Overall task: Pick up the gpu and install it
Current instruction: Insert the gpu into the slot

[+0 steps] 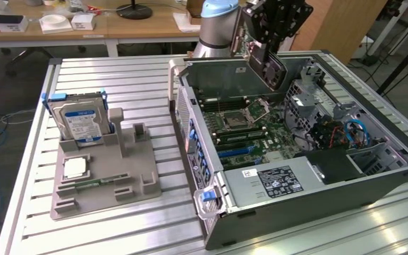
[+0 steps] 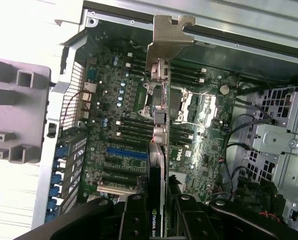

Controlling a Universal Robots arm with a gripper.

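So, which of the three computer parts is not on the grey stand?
The graphics card: the gripper holds it over the open computer case. The hard drive stands upright in the grey stand and the square chip lies flat on it.

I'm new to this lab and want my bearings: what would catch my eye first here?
The open computer case, lying on its side on the slatted table with its motherboard bared, dominates. Over its far end the gripper holds the gpu on edge above the board. At the exterior view's left, a blue-labelled hard drive stands in a grey holder.
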